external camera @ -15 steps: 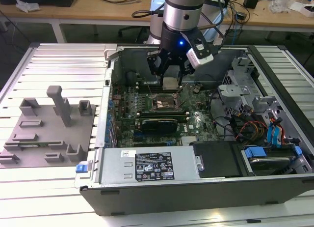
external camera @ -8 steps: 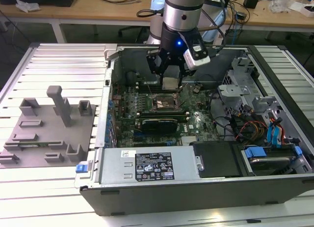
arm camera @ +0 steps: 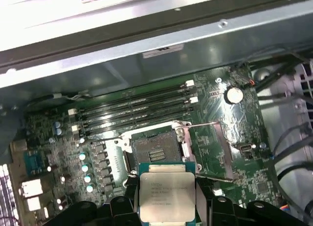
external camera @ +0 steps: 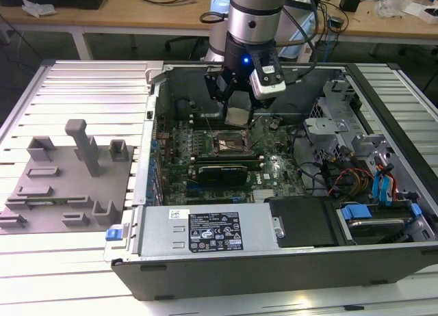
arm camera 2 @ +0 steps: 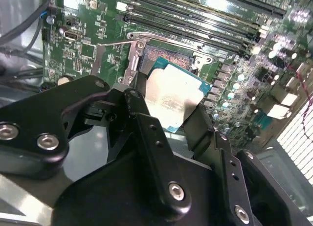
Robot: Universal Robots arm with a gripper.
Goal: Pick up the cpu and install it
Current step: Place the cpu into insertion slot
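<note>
The pincer point(arm camera 2: 168, 108) is clenched on the cpu point(arm camera: 166, 196), gripping two opposite edges. The cpu hangs above the open socket point(arm camera: 154, 150) of the motherboard point(arm camera: 211, 104).

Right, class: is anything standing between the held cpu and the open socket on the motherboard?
Nothing visible does. The gripper holds the cpu by its edges, close over the socket. The socket's metal frame is swung aside, leaving the contact area bare.

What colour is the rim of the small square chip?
Teal-green rim around the silver-topped cpu; best in the first wrist view.
</note>
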